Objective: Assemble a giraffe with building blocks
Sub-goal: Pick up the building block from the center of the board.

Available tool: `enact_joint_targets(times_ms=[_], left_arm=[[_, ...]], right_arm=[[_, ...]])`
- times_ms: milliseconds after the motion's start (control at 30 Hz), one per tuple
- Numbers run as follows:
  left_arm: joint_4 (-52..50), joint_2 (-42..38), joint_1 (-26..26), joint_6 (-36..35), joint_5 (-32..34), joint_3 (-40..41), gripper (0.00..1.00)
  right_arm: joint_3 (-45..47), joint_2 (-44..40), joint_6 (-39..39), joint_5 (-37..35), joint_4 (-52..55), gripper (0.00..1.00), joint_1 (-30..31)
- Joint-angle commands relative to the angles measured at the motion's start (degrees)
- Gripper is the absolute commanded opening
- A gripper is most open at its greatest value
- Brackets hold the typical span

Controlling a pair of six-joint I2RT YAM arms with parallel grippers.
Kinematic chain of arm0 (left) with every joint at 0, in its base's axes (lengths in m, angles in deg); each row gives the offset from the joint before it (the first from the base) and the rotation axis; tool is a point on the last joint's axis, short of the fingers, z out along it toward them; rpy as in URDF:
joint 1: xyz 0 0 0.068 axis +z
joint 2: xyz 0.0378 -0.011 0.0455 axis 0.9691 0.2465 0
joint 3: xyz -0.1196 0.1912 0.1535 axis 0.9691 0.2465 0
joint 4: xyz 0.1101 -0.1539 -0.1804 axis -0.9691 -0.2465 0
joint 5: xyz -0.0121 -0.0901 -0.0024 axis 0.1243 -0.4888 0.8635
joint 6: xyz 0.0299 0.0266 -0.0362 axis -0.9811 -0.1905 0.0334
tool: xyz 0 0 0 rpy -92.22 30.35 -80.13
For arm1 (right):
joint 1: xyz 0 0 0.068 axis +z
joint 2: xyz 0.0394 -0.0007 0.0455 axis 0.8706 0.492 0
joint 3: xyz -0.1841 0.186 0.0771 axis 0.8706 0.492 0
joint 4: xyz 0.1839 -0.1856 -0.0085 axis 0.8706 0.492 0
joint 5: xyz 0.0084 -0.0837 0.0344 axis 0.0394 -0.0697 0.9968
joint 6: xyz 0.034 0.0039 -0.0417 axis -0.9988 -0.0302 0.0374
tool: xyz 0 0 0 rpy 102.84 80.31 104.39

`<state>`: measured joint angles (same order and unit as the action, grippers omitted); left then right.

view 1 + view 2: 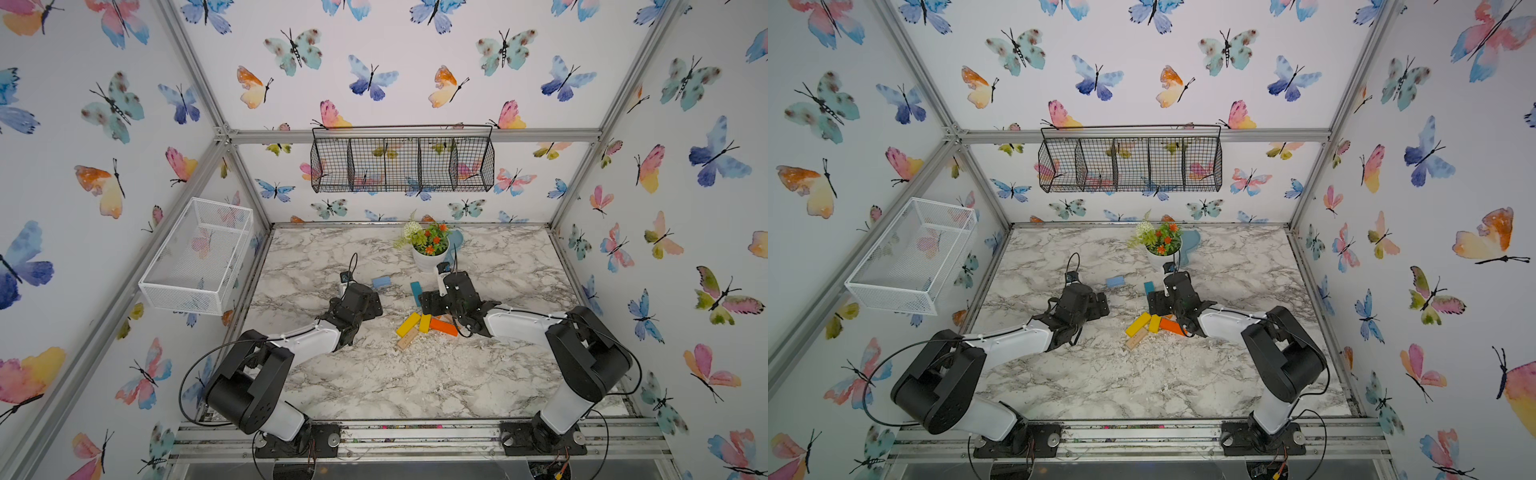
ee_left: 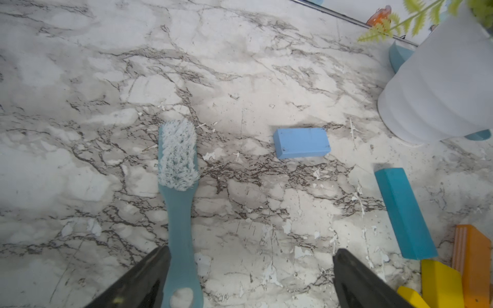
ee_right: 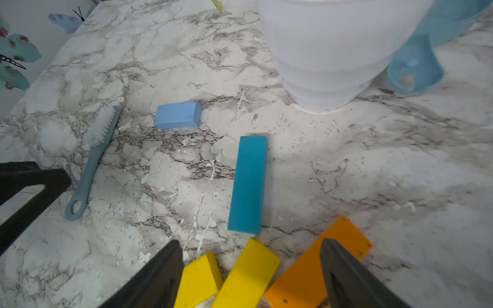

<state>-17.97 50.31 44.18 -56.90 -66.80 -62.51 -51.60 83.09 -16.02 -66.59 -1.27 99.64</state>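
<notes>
The building blocks lie loose on the marble table; no giraffe is in view. A light-blue block and a teal block lie apart. Nearer the front, two yellow blocks, an orange block and a plain-wood block lie clustered. My right gripper hangs open over the yellow blocks, one finger above the orange block. My left gripper is open, with only the brush handle beside one finger.
A pale-teal brush lies left of the light-blue block. A white flower pot stands behind the blocks, with a teal scoop behind it. White crumbs litter the table. A white mesh basket and a black wire basket hang on the walls.
</notes>
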Motion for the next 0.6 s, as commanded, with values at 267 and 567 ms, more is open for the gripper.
enact_joint_targets(times_ms=[267,567], left_arm=[[0.7,-0.5,0.2,0.8,2.5,-0.7,0.99],[-1.1,1.4,0.2,0.8,2.1,-2.6,0.97]], right_arm=[[-16.6,13.4,2.9,-4.8,15.1,0.69,2.4],[-19.4,17.2,3.9,-4.6,16.5,0.53,2.8]])
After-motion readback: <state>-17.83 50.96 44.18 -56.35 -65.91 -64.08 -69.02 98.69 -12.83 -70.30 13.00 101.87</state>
